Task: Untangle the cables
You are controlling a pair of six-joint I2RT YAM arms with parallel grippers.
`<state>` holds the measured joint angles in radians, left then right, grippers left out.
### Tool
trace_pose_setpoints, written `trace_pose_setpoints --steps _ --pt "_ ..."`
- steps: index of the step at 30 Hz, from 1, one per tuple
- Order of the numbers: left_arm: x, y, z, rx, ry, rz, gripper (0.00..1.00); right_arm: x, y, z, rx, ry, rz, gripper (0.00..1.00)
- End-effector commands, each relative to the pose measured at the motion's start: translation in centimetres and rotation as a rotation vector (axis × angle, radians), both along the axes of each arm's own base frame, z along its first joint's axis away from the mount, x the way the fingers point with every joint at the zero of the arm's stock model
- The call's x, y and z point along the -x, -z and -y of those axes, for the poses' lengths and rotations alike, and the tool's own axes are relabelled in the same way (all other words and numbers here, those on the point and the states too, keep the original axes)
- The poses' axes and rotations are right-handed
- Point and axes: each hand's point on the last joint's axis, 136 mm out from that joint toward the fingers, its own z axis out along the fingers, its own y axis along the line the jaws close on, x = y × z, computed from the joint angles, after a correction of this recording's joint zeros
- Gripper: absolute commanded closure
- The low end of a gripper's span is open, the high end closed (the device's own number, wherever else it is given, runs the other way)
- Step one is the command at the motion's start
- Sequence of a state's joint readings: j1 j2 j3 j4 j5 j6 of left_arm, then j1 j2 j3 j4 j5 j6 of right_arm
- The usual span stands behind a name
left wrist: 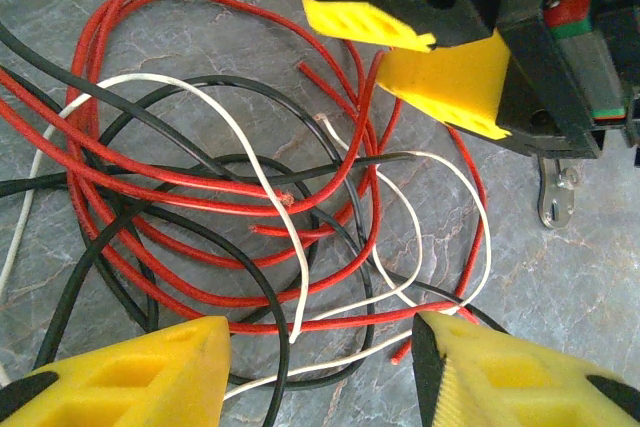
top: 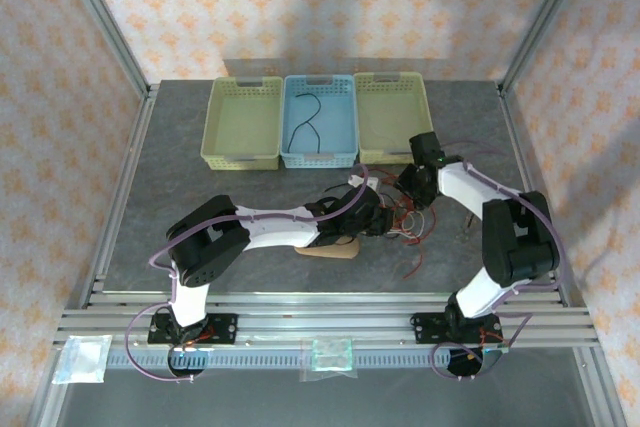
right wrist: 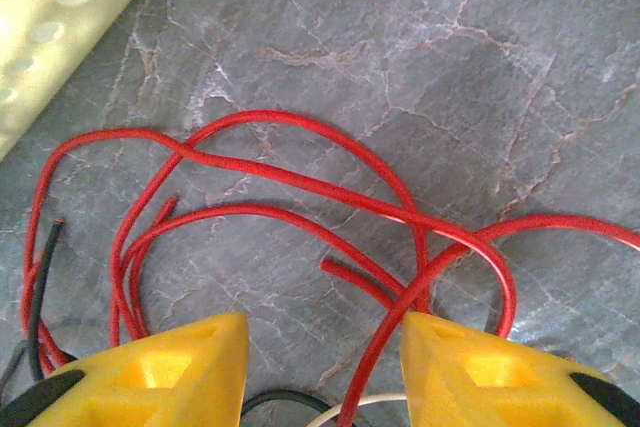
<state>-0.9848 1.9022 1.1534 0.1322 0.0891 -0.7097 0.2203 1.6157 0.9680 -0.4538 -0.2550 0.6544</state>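
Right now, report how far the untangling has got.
Done: one black cable lies alone in the blue basket. In hand: the left gripper and right gripper both hang open over the pile, gripping nothing. Left: red cables, black cables and a white cable cross each other in a tangle on the table; nearly all the job.

Cables [top: 408, 222] in a tangled heap, centre-right of top view. Close up: red cables [right wrist: 270, 117] loop wide, black cables [left wrist: 200, 80] & a white cable [left wrist: 300, 277] cross thru them, all lying flat. One black cable [top: 305, 122] sits apart in blue basket [top: 320, 159], upper centre.
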Motion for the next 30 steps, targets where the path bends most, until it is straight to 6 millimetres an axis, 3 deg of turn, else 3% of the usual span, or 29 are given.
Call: trace_pose_setpoints --steps 1,10,11,17,25,30 --pt "-0.4 -0.7 0.3 0.006 -0.010 0.023 0.48 -0.1 0.5 0.1 0.019 0.002 -0.004 0.56" --pt "-0.5 -0.8 0.2 -0.008 -0.008 0.031 0.48 -0.2 0.7 -0.1 0.011 0.002 -0.004 0.65" --pt "-0.5 0.5 0.1 -0.030 -0.008 0.016 0.48 -0.2 0.6 -0.1 0.012 0.003 -0.002 0.66" --pt "-0.8 0.6 -0.1 -0.047 -0.031 0.022 0.47 -0.3 -0.1 0.0 0.011 0.009 0.015 0.81" --pt "-2.4 0.9 -0.5 -0.066 -0.080 0.022 0.36 0.4 -4.6 -0.6 -0.054 -0.003 0.118 0.97" --pt "-3.4 0.8 -0.4 -0.067 -0.091 0.025 0.33 1.7 -7.5 -1.2 -0.117 -0.021 0.170 0.99"
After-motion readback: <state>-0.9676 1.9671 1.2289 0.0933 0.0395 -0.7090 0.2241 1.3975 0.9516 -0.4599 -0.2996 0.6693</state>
